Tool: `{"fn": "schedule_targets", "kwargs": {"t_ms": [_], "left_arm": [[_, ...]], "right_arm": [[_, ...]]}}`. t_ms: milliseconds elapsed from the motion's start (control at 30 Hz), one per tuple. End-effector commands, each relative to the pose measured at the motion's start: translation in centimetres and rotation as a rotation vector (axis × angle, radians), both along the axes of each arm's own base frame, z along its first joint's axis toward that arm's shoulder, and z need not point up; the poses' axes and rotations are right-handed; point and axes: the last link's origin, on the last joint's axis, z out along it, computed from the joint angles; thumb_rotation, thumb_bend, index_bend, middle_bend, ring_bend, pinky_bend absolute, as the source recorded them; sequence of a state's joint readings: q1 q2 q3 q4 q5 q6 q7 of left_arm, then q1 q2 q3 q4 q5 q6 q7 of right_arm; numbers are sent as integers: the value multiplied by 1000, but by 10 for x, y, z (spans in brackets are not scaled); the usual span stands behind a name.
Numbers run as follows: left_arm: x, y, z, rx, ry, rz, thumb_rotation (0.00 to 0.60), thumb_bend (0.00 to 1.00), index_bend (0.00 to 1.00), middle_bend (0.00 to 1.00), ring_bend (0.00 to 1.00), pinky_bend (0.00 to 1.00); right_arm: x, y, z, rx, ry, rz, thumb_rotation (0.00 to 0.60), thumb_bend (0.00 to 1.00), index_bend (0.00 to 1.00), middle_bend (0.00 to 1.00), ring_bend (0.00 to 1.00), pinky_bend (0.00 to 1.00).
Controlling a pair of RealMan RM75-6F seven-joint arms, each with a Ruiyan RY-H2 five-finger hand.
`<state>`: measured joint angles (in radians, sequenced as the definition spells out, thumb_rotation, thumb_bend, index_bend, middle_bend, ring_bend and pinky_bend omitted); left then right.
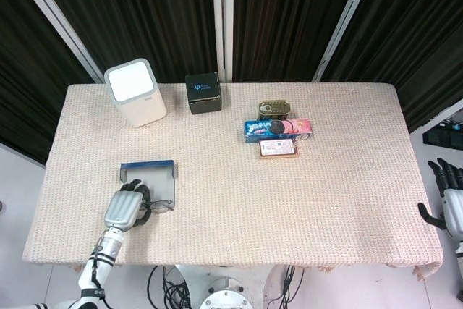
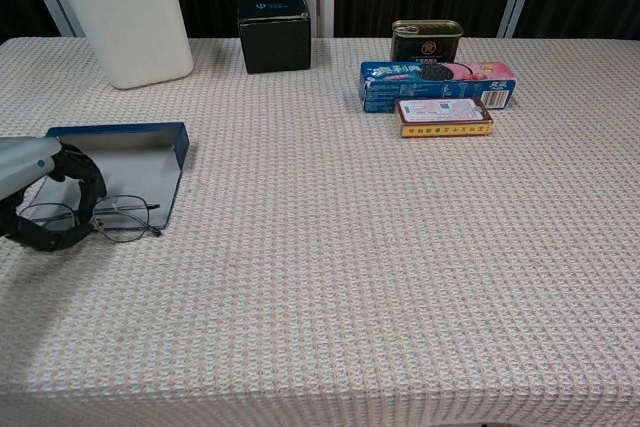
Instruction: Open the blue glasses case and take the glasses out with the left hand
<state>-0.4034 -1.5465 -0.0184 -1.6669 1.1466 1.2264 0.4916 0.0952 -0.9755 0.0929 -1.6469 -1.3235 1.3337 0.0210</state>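
Dark curtains behind, beige woven cloth on the table [image 1: 304, 200]. Blue glasses case [image 2: 130, 157] lies open near the left front edge, lid flat, grey lining up. Left hand [image 1: 124, 208] has fingers curled round the left lens end of the glasses [image 2: 115, 219]; chest view shows them pinching the frame, w/ the right lens at the case's near edge, roughly over the lip. Looks like the grasp step, lift-out barely begun. To do it well: keep the pinch on the frame, not the lens, raise straight up so the temple tip clears the case wall, then carry toward bare cloth w/o dragging. Hard to see: thin wire, so can't tell if the glasses touch the cloth or hang just above it; palm side hidden in head view. Right hand [image 1: 450, 204] is off the table's right edge, partly cropped, fingers apart, holding nothing.
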Motion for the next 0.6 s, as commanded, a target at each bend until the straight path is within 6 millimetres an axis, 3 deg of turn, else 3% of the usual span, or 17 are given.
{"fn": "schedule_targets", "kwargs": {"t_ms": [33, 600], "left_arm": [[4, -3, 2, 0, -8, -12, 600, 417, 656, 311, 134, 254], [28, -33, 0, -82, 6, -112, 600, 420, 664, 314, 137, 254]], "right_arm": [[0, 0, 0, -1, 0, 1, 600, 288, 0, 0, 0, 0], [1, 1, 1, -5, -3, 9, 600, 288, 0, 0, 0, 0]]}}
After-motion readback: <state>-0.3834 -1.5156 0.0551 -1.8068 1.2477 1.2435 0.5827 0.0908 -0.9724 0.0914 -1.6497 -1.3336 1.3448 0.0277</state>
